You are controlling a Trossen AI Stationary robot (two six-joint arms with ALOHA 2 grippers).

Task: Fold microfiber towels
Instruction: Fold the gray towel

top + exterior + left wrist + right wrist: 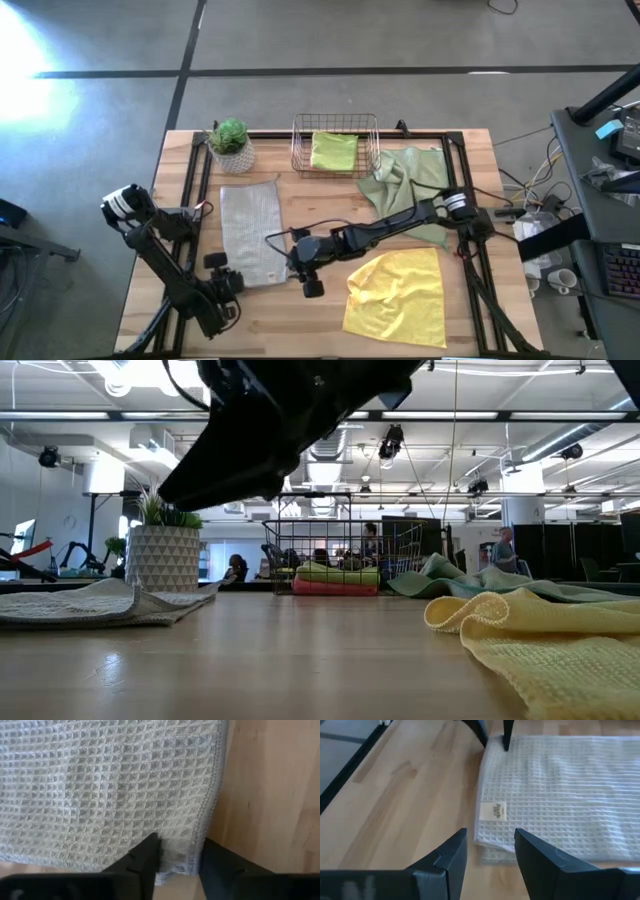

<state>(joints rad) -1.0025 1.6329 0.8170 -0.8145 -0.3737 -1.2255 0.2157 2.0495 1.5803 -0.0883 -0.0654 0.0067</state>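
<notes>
One small white label point(493, 810) noted at edge of folded grey towel point(560, 795); printing too small to read; no other text legible

The grey towel point(251, 233) has a waffle-weave grid, pale silver-grey, with a small white label printed in dark letters point(493, 810), and it lies on a light honey-coloured wooden table point(300, 325) framed in black. Beside the grey towel, the yellow towel point(398, 293) is bright lemon with the same small checked texture, and the sage green towel point(405, 180) is a muted dusty green. In the copper wire basket point(336, 145) beyond the grey towel, the lime green towel point(334, 151) lies over a hot pink one point(335, 588), next to a green plant in a white pot patterned with triangles point(164, 558).
</notes>
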